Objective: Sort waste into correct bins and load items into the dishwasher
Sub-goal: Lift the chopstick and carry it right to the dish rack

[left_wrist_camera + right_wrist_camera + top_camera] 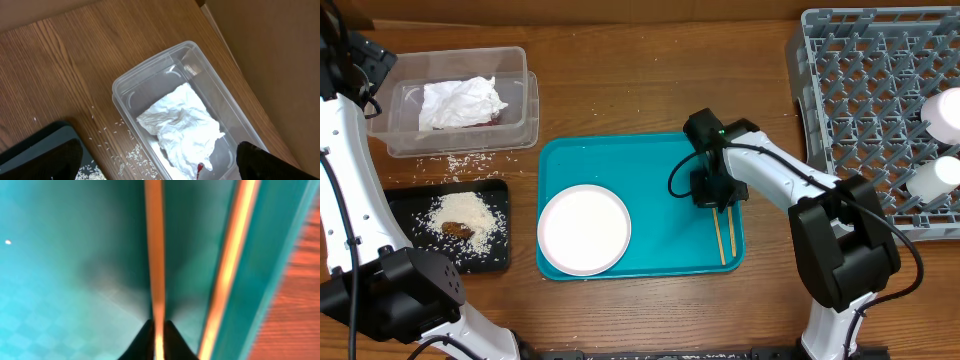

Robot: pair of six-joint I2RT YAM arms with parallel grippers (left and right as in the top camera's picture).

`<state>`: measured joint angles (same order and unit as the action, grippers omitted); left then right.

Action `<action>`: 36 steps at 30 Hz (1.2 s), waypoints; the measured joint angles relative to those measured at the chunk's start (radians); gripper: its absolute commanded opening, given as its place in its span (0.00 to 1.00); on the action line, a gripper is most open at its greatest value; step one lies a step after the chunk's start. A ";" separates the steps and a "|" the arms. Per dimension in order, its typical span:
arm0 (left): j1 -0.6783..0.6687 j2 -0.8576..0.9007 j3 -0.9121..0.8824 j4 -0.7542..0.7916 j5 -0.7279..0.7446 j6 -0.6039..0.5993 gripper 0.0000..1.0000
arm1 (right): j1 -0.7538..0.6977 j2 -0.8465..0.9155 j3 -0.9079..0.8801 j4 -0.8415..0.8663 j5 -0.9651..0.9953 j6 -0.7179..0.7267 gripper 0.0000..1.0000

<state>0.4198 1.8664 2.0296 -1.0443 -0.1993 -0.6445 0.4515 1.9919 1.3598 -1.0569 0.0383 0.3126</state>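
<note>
Two chopsticks (725,237) at the teal tray's (650,150) 4 o'clock, plate (584,229) at 8. Right gripper (159,332) is clamped on one stick, which the right wrist view shows. Black tray (495,262), 8 o'clock: rice (470,212), scrap (457,230). Tub (515,60), 10: napkin (460,103), wrapper (200,167). Left gripper (155,159) is apart above it. Rack (850,100), 2: white dishes (945,115).

White arm shells (775,175) w/ blk joints (840,245), blk cables (673,181) — green LED (720,128).

No legible text, label, brand, number or sign anywhere.
</note>
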 measured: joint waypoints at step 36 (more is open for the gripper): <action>0.000 0.000 0.000 0.000 0.000 0.000 1.00 | -0.020 0.011 0.076 -0.085 -0.019 0.029 0.29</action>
<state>0.4198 1.8664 2.0296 -1.0439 -0.1993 -0.6445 0.4316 2.0033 1.4353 -1.1419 0.0189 0.3412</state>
